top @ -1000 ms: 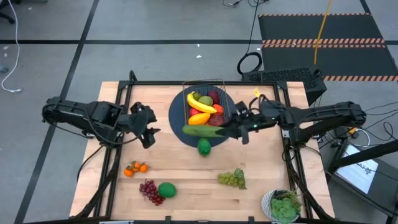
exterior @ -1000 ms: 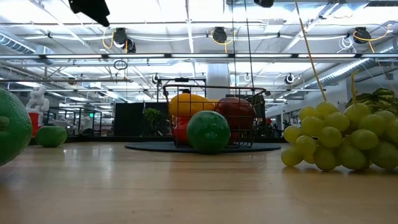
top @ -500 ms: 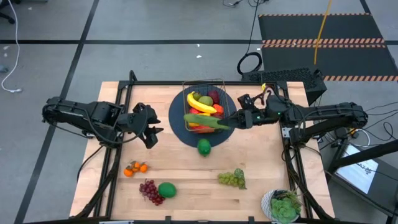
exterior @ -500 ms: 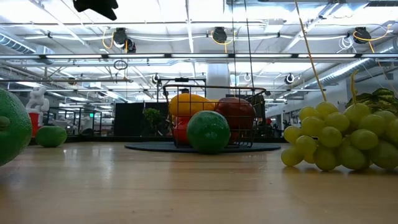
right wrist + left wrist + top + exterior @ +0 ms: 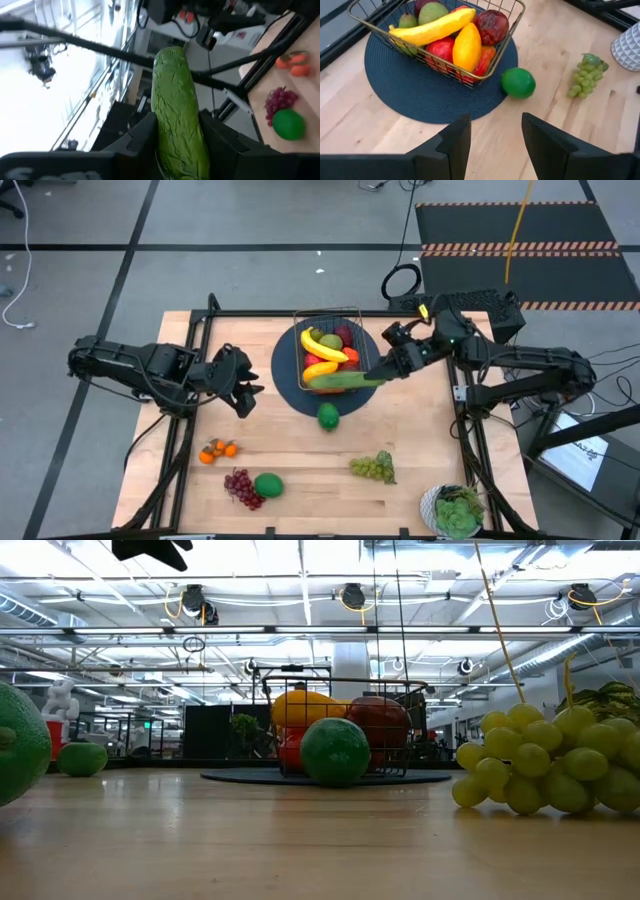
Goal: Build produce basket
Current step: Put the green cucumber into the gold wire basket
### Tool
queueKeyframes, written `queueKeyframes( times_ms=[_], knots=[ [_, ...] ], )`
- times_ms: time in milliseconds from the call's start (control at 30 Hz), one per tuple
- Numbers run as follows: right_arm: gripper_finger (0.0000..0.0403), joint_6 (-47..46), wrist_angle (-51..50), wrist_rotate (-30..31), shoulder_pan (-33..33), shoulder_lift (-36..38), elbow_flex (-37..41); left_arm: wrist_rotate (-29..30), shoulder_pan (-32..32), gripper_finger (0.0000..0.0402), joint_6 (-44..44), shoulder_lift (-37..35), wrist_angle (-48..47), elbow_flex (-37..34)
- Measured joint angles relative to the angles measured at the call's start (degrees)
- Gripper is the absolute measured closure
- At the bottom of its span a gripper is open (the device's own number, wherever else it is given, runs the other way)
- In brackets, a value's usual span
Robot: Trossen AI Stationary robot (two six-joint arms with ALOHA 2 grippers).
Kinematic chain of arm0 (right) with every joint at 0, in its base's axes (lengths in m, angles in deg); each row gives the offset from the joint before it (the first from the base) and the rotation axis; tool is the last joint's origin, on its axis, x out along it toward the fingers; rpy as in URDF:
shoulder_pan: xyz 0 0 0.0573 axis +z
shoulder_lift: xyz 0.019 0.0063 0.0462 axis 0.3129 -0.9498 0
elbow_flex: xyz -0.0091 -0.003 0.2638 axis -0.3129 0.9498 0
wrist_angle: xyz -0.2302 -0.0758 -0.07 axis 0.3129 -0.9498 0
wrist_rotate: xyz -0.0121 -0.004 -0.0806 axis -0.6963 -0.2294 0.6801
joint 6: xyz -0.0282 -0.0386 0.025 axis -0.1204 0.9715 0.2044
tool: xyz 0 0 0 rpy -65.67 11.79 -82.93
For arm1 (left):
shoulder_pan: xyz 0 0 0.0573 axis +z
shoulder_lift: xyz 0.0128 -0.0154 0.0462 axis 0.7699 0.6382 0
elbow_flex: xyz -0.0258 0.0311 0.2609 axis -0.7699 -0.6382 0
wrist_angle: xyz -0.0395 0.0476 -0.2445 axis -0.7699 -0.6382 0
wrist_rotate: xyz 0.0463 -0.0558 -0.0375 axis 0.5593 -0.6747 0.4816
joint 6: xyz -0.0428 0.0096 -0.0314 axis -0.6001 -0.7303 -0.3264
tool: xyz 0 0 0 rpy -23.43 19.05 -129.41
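Since the earlier frames the right gripper [image 5: 378, 372] had pulled back toward its own side and risen, carrying the cucumber [image 5: 336, 381] from the basket's near edge to a spot over the basket's near-right corner, while the left gripper [image 5: 243, 391] closed a little and kept its place.

From above, the right gripper was clenched on 1 end of the cucumber, which stretched away from it across the near rim of the basket [image 5: 300, 320]. Inside the basket lay the banana [image 5: 322, 344], a mango [image 5: 320, 369] and red fruit. The basket sat on the round dark mat [image 5: 283, 365], just beyond the cucumber. A lime [image 5: 328, 417] lay on the table [image 5: 300, 470] nearer the front, below the cucumber. Green grapes [image 5: 373, 468], purple grapes [image 5: 240, 486], another green fruit [image 5: 268, 485] and small oranges [image 5: 216, 450] lay well apart from both grippers. The left gripper hovered left of the mat.

At table height, the lime [image 5: 335, 751] stood in front of the basket [image 5: 340, 685], green grapes [image 5: 545, 765] to the right.

The left wrist camera showed its fingers [image 5: 452, 140] parted and empty, the basket [image 5: 517, 20] and lime [image 5: 518, 83] ahead.

The right wrist camera showed the cucumber [image 5: 179, 112] gripped between its fingers [image 5: 142, 137].
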Motion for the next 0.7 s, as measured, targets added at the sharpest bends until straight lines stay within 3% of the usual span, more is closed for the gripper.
queueKeyframes(
  times_ms=[200, 433, 700],
  knots=[
    [0.0277, 7.2, 0.1, -7.4, -4.3, 0.0, 0.0, 0.0, 0.0, 0.0227, -0.3, 0.0, 2.0, 0.0],
    [0.0277, 18.1, 0.2, -11.0, -6.5, 0.0, 0.0, -0.3, 0.0, 0.0227, -9.7, 0.0, 3.7, 0.0],
    [0.0277, 34.8, 0.1, -12.3, -6.6, 0.0, 0.0, -0.3, 0.0, 0.0227, -12.1, 0.0, 5.7, 0.0]
  ],
)
